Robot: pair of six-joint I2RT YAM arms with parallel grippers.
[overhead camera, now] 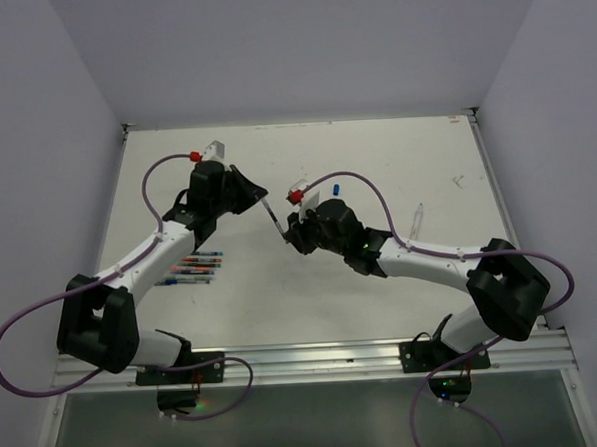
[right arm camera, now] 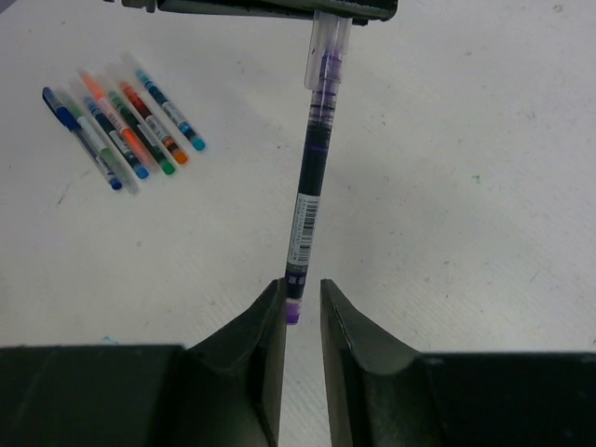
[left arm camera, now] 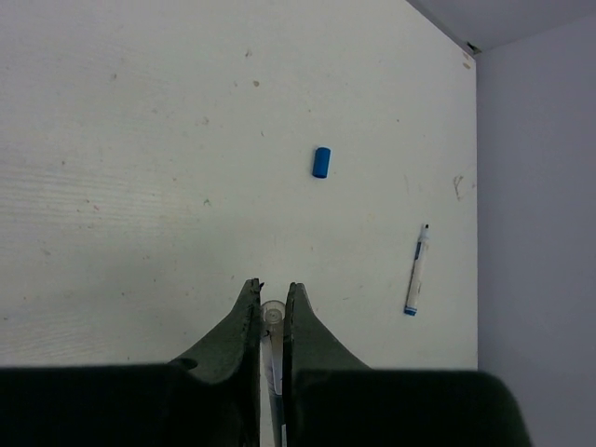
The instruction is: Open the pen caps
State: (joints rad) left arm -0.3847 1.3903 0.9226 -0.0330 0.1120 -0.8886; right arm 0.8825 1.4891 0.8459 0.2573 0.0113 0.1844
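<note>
My left gripper [left arm camera: 273, 289] is shut on the clear cap [left arm camera: 272, 315] of a purple pen [right arm camera: 312, 177]. It holds the pen above the table, between the two arms [overhead camera: 275, 221]. The cap also shows at the top of the right wrist view [right arm camera: 328, 47], under the left gripper's fingers. My right gripper [right arm camera: 303, 289] is slightly open around the pen's purple rear end. The pen touches its left finger, and a gap stays on the right. A loose blue cap [left arm camera: 321, 162] lies on the table beyond.
Several capped coloured pens [right arm camera: 121, 116] lie in a row at the left, near the left arm [overhead camera: 193, 269]. An uncapped white and blue pen [left arm camera: 416, 272] lies toward the right edge. White walls enclose the table [overhead camera: 376, 169] on three sides.
</note>
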